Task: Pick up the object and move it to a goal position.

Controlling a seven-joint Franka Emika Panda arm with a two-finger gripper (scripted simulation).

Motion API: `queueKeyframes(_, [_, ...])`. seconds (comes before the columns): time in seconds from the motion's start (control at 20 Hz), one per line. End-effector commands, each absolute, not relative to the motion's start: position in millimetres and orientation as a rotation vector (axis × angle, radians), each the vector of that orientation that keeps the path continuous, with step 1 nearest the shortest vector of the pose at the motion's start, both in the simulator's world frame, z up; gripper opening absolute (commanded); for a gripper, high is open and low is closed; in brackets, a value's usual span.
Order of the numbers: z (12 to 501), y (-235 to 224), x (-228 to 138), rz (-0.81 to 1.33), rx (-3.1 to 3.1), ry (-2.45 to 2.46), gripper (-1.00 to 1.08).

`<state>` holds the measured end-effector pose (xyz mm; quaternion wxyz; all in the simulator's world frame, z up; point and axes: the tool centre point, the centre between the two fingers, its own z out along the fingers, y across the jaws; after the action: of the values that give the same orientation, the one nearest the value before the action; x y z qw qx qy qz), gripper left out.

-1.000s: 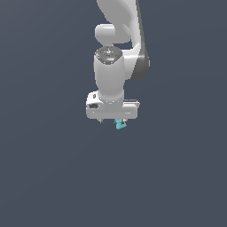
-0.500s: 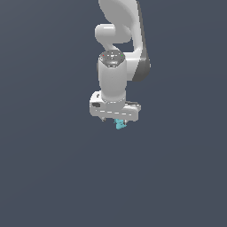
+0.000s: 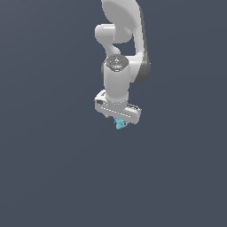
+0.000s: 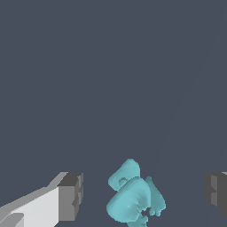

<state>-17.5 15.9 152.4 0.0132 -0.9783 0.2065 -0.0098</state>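
Note:
The object (image 3: 119,124) is a tiny cyan-turquoise lumpy piece directly under the white hand of the arm in the exterior view. In the wrist view the object (image 4: 133,197) lies between the two grey fingertips, with a gap on each side and neither pad touching it. My gripper (image 4: 142,195) is open, its jaws spread wide around the piece. One finger (image 4: 71,196) shows fully, while the other finger (image 4: 216,193) is cut by the frame's edge. In the exterior view the gripper (image 3: 119,122) has its fingers mostly hidden behind the hand.
A plain dark grey-blue surface (image 3: 53,177) fills both views. The white arm (image 3: 122,26) rises behind the hand. No other objects or markers show.
The hand has turned about its axis, so its bar now sits tilted instead of level. The cyan object has stayed at about the same spot under it.

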Motion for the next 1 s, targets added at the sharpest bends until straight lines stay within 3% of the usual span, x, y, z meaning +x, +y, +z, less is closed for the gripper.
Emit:
queueKeyframes(0.0, [147, 19, -23, -0.026, -3.027, 0.739, 1.00])
queueKeyframes(0.95, [110, 35, -68, -0.003, -2.784, 1.433, 1.00])
